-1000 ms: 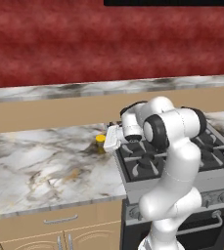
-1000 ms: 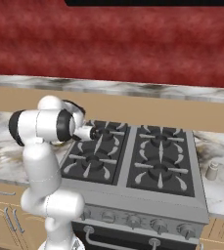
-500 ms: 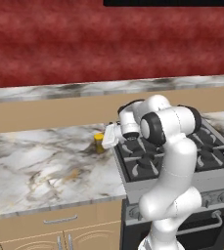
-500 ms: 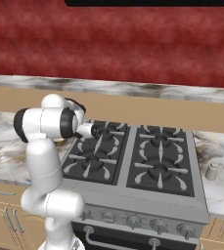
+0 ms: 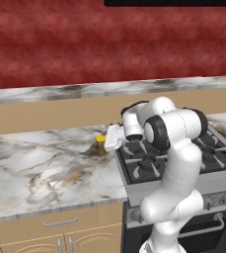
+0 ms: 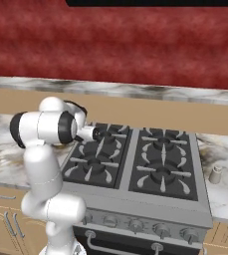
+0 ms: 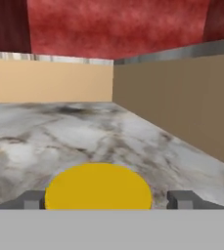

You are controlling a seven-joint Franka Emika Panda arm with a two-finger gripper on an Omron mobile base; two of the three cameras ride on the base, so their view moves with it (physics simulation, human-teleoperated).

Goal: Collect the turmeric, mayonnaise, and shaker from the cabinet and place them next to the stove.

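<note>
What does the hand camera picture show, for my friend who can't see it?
A round yellow lid, the top of the turmeric jar, sits close up between the two dark fingertips of the open gripper, with a gap on the right side only. Beyond it a grey-veined marble counter runs back to a tan wall below red.

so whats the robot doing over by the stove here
The white arm is reaching to the marble counter just left of the stove. Its gripper sits around the turmeric, a small jar with a yellow lid standing on the counter beside the stove. In the hand view the fingertips stand apart on either side of the lid with a gap showing on the right only, so the jar looks set down and let go. The shaker stands on the counter right of the stove.
</note>
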